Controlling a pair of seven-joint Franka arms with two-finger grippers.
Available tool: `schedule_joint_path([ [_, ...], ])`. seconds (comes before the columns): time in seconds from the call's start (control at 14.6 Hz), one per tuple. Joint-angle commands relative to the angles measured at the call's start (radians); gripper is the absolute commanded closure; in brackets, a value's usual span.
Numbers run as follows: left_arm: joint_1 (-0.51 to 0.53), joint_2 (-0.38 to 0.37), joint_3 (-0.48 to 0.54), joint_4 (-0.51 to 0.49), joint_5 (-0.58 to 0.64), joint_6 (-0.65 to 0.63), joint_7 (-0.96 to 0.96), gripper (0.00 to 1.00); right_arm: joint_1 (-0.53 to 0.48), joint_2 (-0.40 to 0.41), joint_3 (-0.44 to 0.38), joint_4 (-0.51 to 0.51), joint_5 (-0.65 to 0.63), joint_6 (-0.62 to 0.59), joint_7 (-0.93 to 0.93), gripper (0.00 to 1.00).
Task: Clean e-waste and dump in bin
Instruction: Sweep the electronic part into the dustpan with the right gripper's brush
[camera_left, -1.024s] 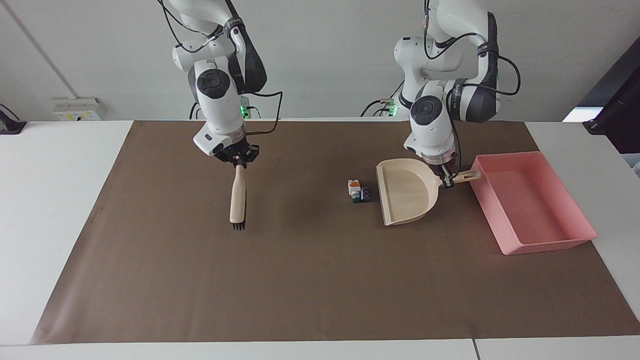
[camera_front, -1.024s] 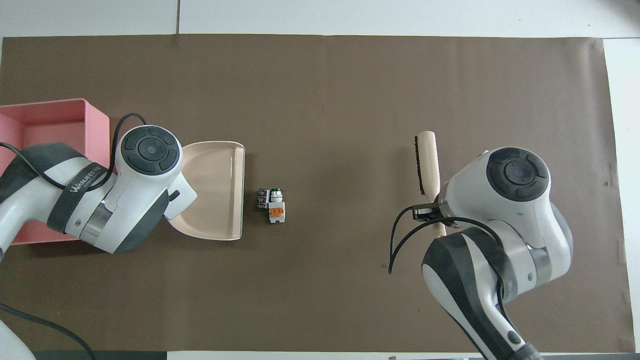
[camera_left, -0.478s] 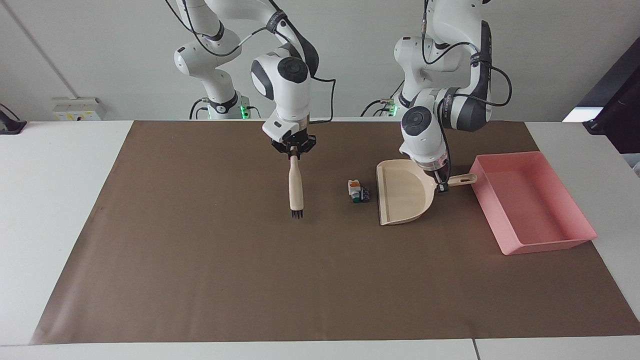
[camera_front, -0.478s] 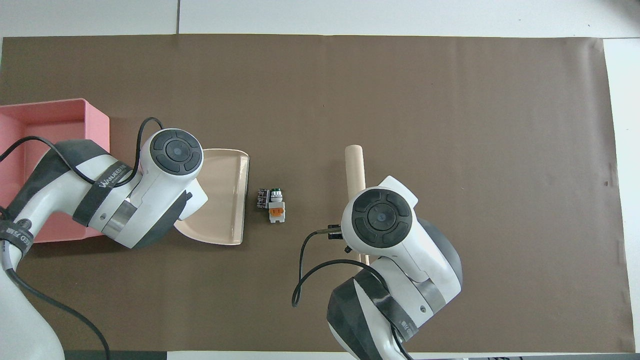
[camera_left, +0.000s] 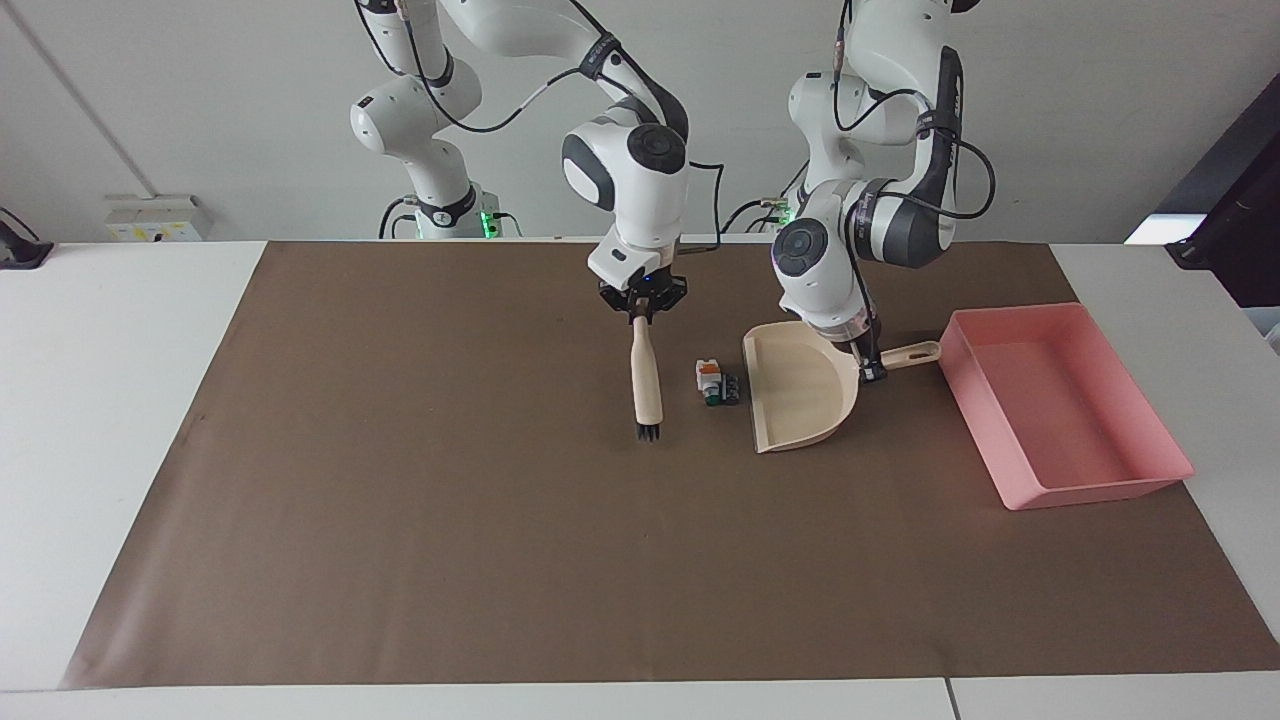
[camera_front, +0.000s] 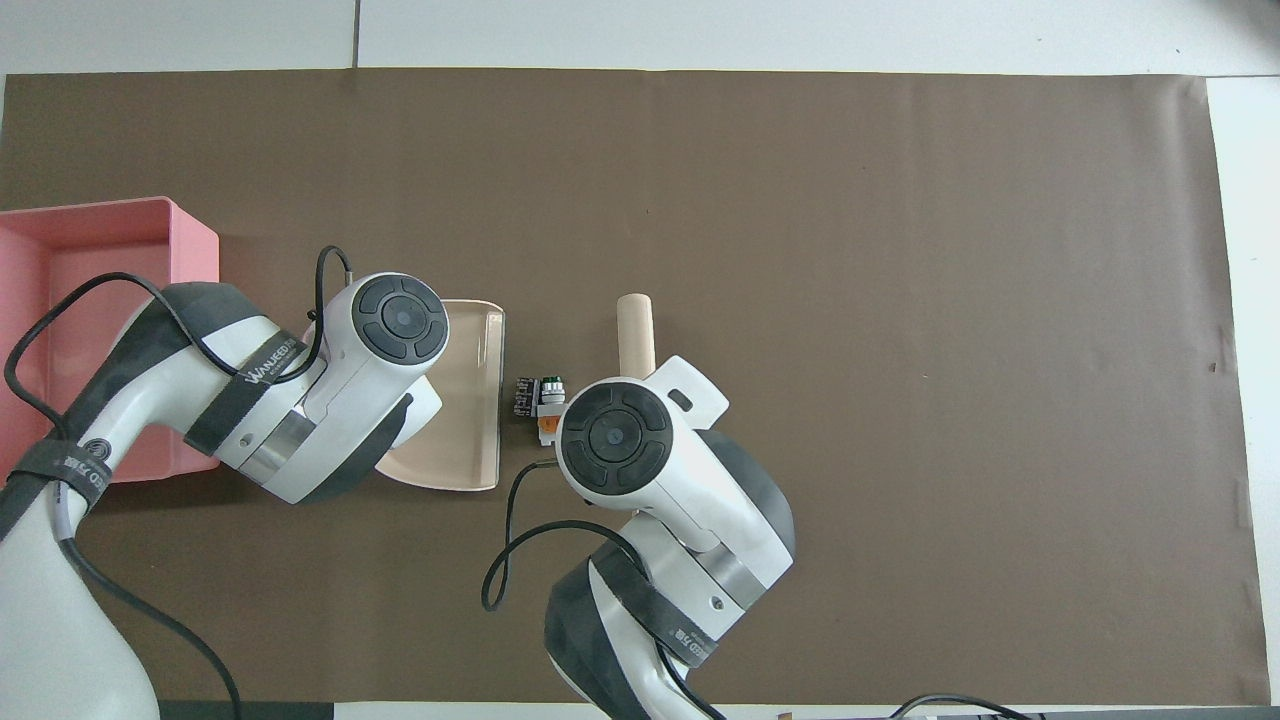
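Observation:
The e-waste (camera_left: 716, 382) is a small cluster on the brown mat: a white piece with orange and green parts and a dark cylinder; it also shows in the overhead view (camera_front: 541, 398). My right gripper (camera_left: 641, 310) is shut on the handle of a beige brush (camera_left: 647, 384), whose bristles point down at the mat beside the e-waste, toward the right arm's end. My left gripper (camera_left: 868, 366) is shut on the handle of a beige dustpan (camera_left: 800, 385), whose open edge lies close beside the e-waste. The pink bin (camera_left: 1060, 400) stands beside the dustpan at the left arm's end.
A brown mat (camera_left: 500, 560) covers most of the white table. The bin's corner shows in the overhead view (camera_front: 190, 225). The dustpan (camera_front: 470, 400) and the brush end (camera_front: 635, 330) show there partly under the arms.
My right gripper has carried the brush across the mat toward the e-waste, now close beside it. My left gripper has slid the dustpan a little toward the e-waste.

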Motion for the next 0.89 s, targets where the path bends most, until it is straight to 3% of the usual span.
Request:
schedule_joint_path([
  [0.0,-0.019,-0.006,0.009,-0.01,0.024,-0.017,-0.021,1.0,0.001,0.061,0.011,0.08,0.01,-0.07,0.016,1.0],
  [0.41,-0.019,-0.009,0.009,-0.019,0.023,-0.017,-0.024,1.0,0.036,0.064,0.046,0.062,0.018,-0.075,0.018,1.0],
  [0.68,-0.019,-0.009,0.009,-0.02,0.024,-0.017,-0.024,1.0,0.073,0.119,0.059,0.062,0.022,0.054,0.073,1.0],
  [0.82,-0.019,-0.012,0.008,-0.022,0.023,-0.017,-0.026,1.0,0.073,0.131,0.069,0.062,0.104,0.141,0.073,1.0],
])
